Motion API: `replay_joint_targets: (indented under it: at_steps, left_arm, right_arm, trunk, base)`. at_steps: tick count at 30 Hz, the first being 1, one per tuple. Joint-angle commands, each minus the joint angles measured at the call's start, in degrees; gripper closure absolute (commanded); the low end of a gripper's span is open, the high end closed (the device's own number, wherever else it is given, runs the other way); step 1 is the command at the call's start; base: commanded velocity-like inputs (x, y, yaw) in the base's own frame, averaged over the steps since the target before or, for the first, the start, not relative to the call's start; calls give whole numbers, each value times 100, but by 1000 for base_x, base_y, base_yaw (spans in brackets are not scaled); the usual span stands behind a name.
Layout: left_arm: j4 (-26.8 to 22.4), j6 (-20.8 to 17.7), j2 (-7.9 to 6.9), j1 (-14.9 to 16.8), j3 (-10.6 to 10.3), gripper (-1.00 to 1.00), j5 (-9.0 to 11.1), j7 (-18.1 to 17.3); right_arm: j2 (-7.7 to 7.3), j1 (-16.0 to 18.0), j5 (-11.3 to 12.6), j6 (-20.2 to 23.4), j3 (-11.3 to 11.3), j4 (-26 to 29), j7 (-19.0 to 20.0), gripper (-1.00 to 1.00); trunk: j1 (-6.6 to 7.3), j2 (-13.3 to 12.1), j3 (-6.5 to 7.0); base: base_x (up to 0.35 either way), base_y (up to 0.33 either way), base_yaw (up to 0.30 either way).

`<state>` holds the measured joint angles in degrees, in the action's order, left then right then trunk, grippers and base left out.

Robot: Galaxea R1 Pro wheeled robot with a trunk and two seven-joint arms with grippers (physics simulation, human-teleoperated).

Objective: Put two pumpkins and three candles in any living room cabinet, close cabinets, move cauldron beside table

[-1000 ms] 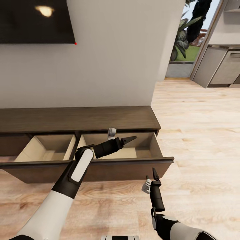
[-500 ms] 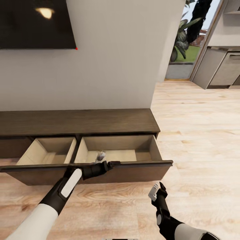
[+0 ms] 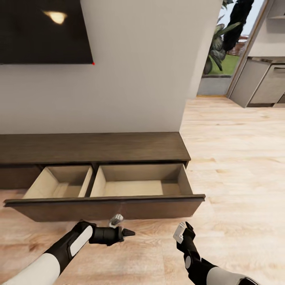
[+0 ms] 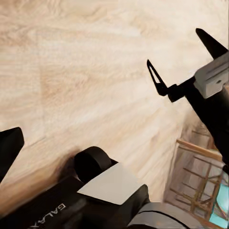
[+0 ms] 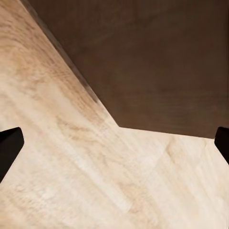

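Across the middle of the head view, the cabinet (image 3: 95, 147) runs as a long, low dark-brown unit against the pale wall, its long axis left to right in the frame. Its wide drawer front (image 3: 107, 208) is pulled out toward the camera, showing two pale wood compartments side by side with bare floors. Both grippers hang lower in the frame than that drawer front, over the light wooden floor (image 3: 237, 158) and clear of the cabinet. The left gripper (image 3: 127, 232) sits at lower centre, pointing toward the right of the frame; its jaws look drawn together at the tip in the head view, though the left wrist view does not settle it, so I cannot tell. The right gripper (image 3: 183, 227) is at lower right, pointing up the frame toward the drawer; in the right wrist view its jaws stand wide apart at the two edges, holding nothing, with the dark cabinet wood (image 5: 157, 57) ahead
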<state>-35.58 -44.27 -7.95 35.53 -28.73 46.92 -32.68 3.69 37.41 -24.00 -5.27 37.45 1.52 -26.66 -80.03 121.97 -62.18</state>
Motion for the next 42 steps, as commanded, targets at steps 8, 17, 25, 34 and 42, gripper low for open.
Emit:
replay_joint_targets:
  at_steps: [8,17,25,34,42]
  left_arm:
    - [1379,1015,-232,6,22,-100,-436,74]
    - [2475,1976,-283,7,25,-100,-459,86]
    - [3348,2967,-263,6,32,-100,-439,203]
    - [3499,3518,-175,6,34,-100,-413,2184]
    - [3497,3606,-4,-2,57,-100,-388,3227]
  right_arm:
    - [33,-82,398,-1,-1,49,8,-100]
    - [199,-246,886,-206,-1,60,11,-100]
    - [382,-401,905,-314,-1,65,11,-100]
    - [427,-453,914,-661,-11,59,235,-100]
    - [396,-535,1652,-1197,-127,43,717,-100]
  trunk:
    - [177,-322,145]
    - [374,-683,300]
    - [550,-1004,418]
    - [748,-1365,548]
    - [923,-1686,664]
  base:
    - [0,0,265]
    - [0,0,287]
    - [0,0,287]
    - [0,0,287]
    - [0,0,287]
